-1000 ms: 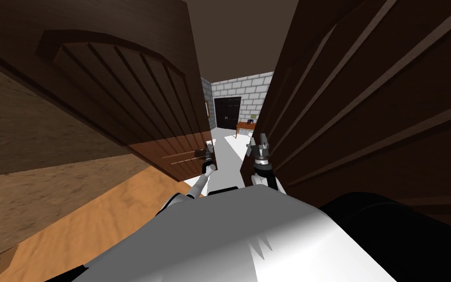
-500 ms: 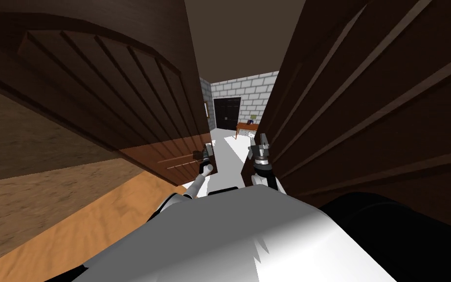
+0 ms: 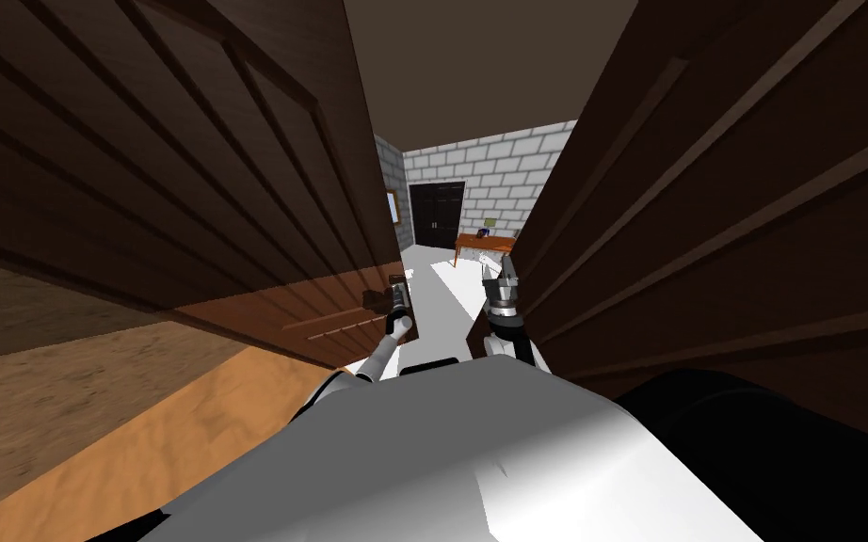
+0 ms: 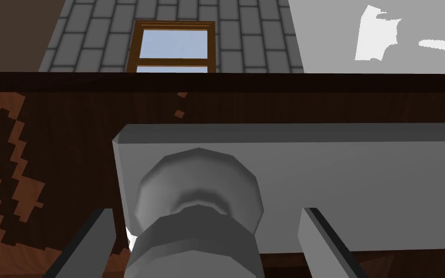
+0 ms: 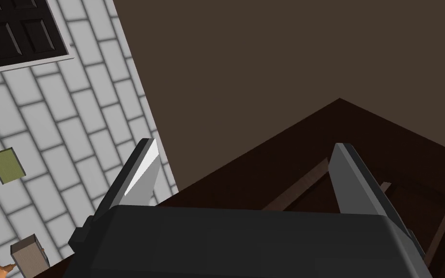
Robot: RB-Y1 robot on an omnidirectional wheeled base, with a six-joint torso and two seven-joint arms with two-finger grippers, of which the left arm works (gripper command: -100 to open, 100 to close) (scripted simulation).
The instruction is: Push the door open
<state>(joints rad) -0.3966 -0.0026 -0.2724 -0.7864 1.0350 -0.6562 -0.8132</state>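
Double door, two dark brown panelled leaves, both swung partly open with the robot in the gap between them. The left door leaf [image 3: 187, 169] is angled away on the robot's left and the right door leaf [image 3: 724, 207] rises close on its right.

The left gripper [image 3: 397, 297] is at the free edge of the left door leaf, low down. In the left wrist view the left gripper [image 4: 206, 212] is at a round grey door knob [image 4: 197, 193] on a grey mounting plate [image 4: 352, 183] fixed to the brown leaf. Its jaws are spread, one finger on each side of the knob, with a small gap on both sides and no pinch visible.

The right gripper [image 3: 503, 273] is raised just beside the edge of the right door leaf, and contact can't be confirmed. In the right wrist view the right gripper [image 5: 244, 145] has its jaws spread wide and holds nothing, with the dark leaf [image 5: 361, 159] beyond the fingers [image 5: 142, 169].

Through the gap there is a light floor [image 3: 432, 292], a grey brick wall [image 3: 489, 169], a dark double door [image 3: 437, 215] in it and a wooden table [image 3: 484, 245] beside that. A wood-framed window [image 4: 175, 46] shows past the top of the left leaf in the left wrist view. There is an orange-brown wood floor [image 3: 187, 423] on the robot's left.
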